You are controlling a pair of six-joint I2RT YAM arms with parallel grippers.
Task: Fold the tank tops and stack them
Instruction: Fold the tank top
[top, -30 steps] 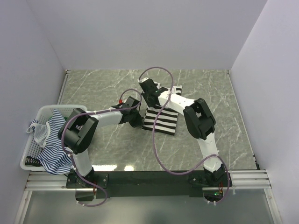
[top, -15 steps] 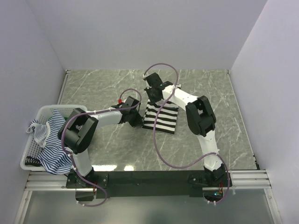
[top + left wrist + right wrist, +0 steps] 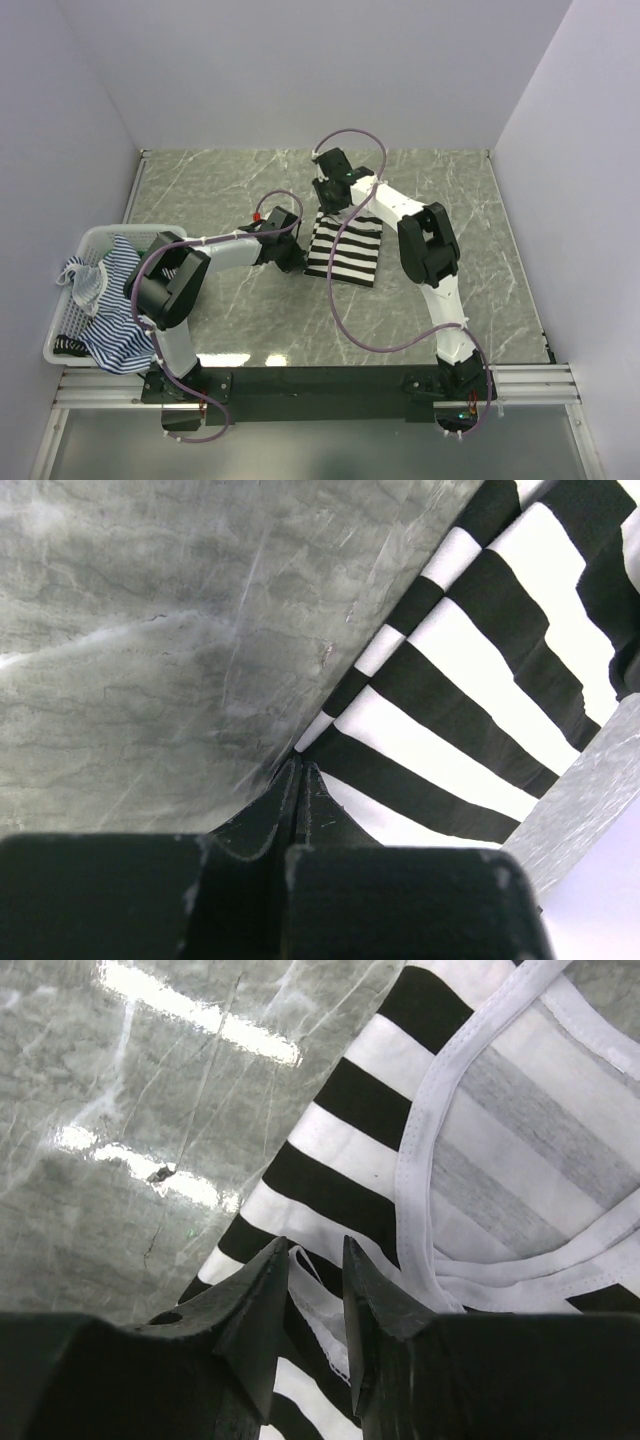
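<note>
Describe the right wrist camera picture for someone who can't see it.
A black-and-white striped tank top with white trim lies on a grey marbled table. The right claw hangs close over it, slightly open, with a bit of white hem in its gap.

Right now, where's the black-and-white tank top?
In the top view the striped tank top lies near the middle of the table, with the left gripper at its left edge and the right gripper at its far edge.
</note>
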